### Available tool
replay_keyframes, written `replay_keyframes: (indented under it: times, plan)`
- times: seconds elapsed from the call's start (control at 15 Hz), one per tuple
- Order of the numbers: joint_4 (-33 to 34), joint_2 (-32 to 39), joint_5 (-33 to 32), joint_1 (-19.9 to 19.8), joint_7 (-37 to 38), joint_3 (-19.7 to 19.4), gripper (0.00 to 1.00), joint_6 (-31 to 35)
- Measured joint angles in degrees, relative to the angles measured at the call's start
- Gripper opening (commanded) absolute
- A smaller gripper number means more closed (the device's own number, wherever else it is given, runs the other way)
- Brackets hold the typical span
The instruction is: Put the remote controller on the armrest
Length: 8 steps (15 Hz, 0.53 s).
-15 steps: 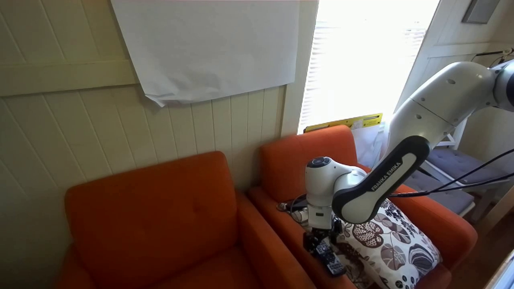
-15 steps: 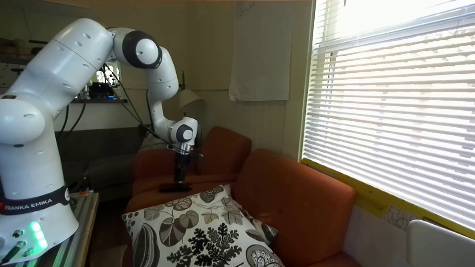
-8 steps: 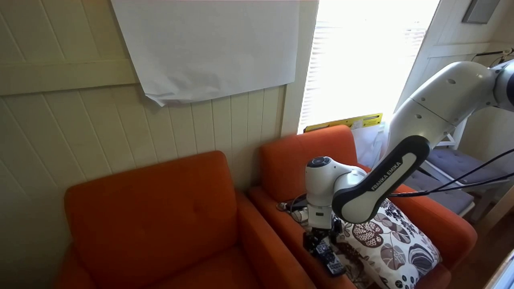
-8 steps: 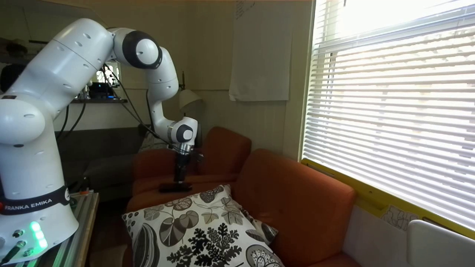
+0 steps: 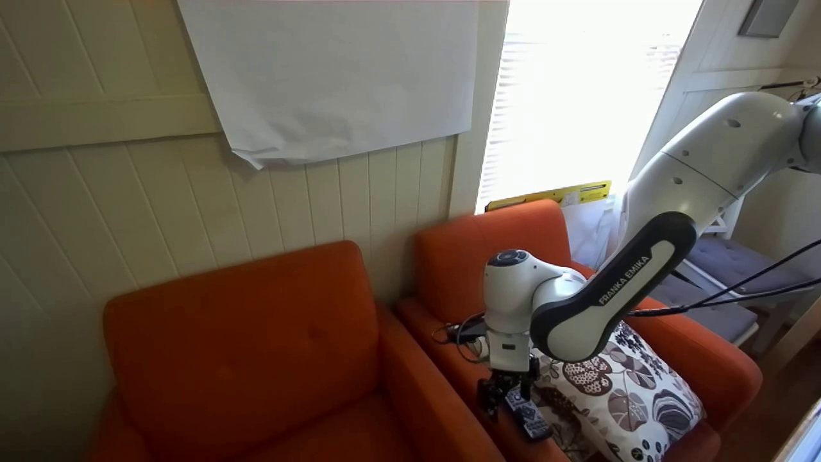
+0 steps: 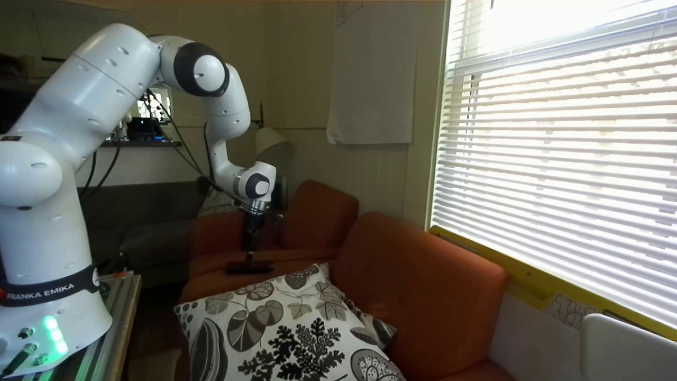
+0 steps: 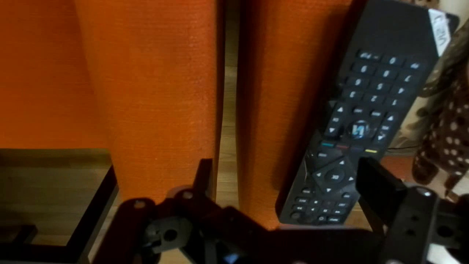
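The end effector (image 7: 285, 167) is spread wide, gripping nothing, and the remote controller (image 7: 362, 117) appears to lie on the armrest (image 7: 276, 91) at the wrist view's right, where a finger (image 7: 381, 183) catching its edge could tip it toward the patterned pillow (image 7: 450, 139).

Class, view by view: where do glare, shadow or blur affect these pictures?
In an exterior view, glare bleaches the window; in an exterior view, dimness reduces the remote to a dark shape; in the wrist view, shadow darkens the armrest beside the remote, and the claw looks softer than the buttons.
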Motion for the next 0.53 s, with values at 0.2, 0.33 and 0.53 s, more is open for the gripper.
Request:
replay_keyframes:
  times: [0.2, 0.33, 0.53]
  plan:
    - [-0.4, -0.4, 0.0, -0.2, -0.2, 0.2, 1.00, 0.0]
    - [-0.5, -0.4, 0.0, -0.5, -0.4, 0.2, 1.00, 0.0]
    - [-0.5, -0.4, 0.0, -0.5, -0.6, 0.2, 1.00, 0.0]
